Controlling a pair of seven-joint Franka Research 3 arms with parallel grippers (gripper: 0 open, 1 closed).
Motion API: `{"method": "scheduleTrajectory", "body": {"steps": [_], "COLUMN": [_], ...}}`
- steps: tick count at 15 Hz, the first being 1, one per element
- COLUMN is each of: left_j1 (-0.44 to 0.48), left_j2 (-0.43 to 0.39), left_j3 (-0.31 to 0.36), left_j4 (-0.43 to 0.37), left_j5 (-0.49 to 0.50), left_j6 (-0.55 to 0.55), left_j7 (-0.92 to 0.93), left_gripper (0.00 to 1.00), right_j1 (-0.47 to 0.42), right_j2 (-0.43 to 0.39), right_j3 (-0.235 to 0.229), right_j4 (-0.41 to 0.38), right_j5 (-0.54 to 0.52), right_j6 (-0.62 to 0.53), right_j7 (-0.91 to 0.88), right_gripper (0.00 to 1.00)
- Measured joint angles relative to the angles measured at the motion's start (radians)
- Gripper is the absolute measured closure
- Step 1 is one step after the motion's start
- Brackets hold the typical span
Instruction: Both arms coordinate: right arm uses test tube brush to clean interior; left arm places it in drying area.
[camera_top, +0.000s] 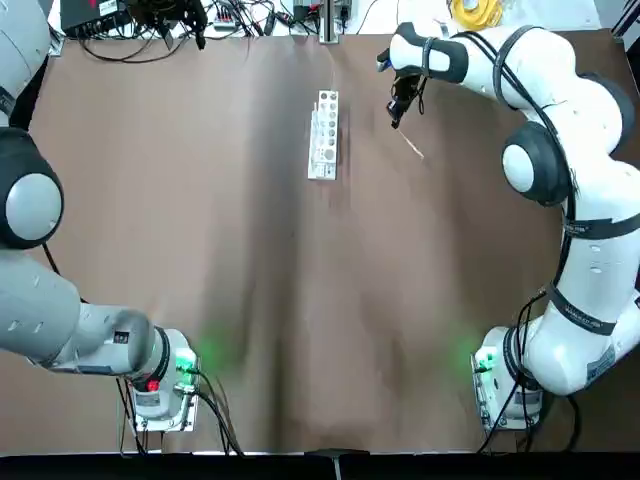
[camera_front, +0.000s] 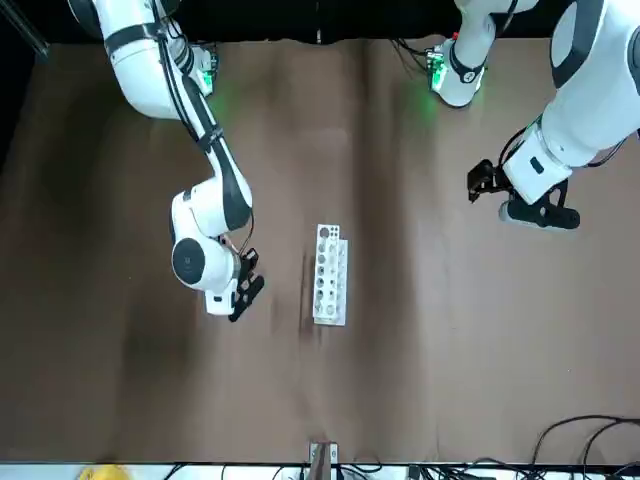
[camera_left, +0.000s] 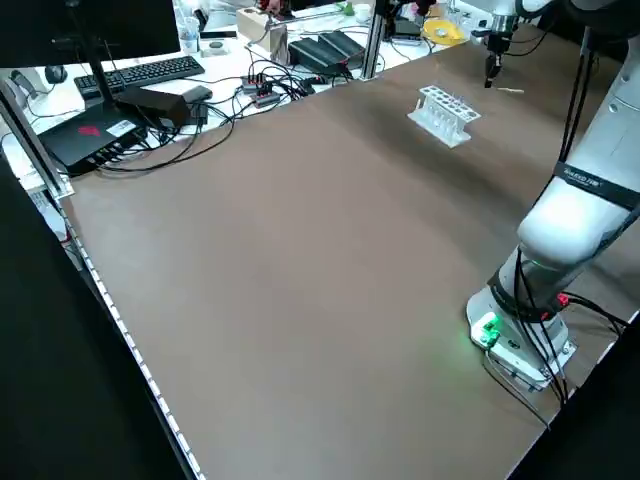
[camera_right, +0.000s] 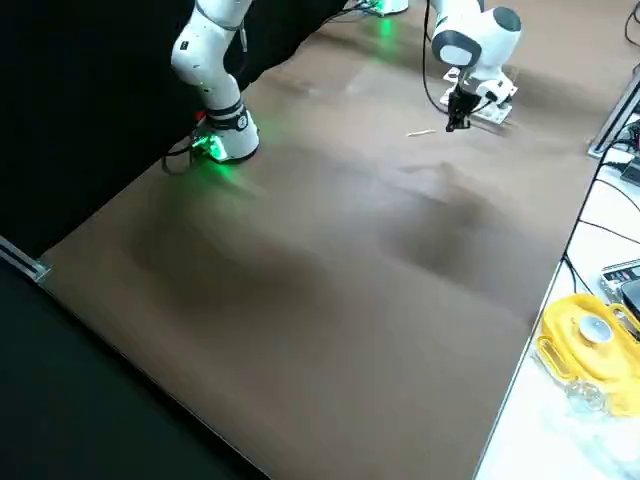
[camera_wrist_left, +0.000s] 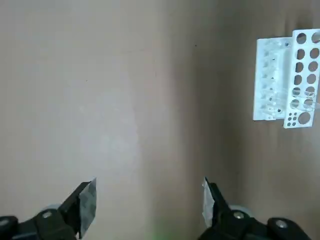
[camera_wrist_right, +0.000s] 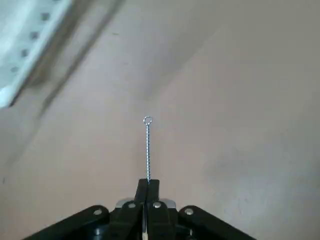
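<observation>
**Brush pinched beside the rack**

You have the test tube brush (camera_wrist_right: 147, 150) just off the rack's right side, low over the table, its twisted wire stem and ring tip sticking out past the fingertips. The right gripper (camera_wrist_right: 146, 187) is clenched on one end of it, jaws pressed together. The drying area (camera_top: 324, 135), a white rack with rows of round holes, stands upright on the brown table (camera_top: 300, 300). Your left gripper (camera_wrist_left: 149, 200) hangs well off the rack's left side, fingers spread and holding nothing.
</observation>
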Motion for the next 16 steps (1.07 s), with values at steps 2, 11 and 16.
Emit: {"method": "scheduleTrajectory", "body": {"steps": [2,11,16], "left_j1": [0.003,0.002,0.011], "left_j2": [0.0,0.003,0.005], "left_j3": [0.003,0.003,0.007], "left_j4": [0.0,0.0,0.0], "left_j5": [0.0,0.045,0.049], "left_j6": [0.0,0.0,0.0], "left_j7": [0.0,0.02,0.03], "left_gripper": [0.0,0.0,0.0], "right_j1": [0.0,-0.004,-0.03], "right_j2": [-0.013,-0.044,-0.044], "right_j3": [0.018,0.044,0.043], "right_j4": [0.005,0.039,0.056], "right_j5": [0.001,0.341,0.611], "right_j6": [0.0,0.001,0.001], "right_j7": [-0.122,-0.657,-0.945], "right_gripper": [0.98,0.98,0.98]}}
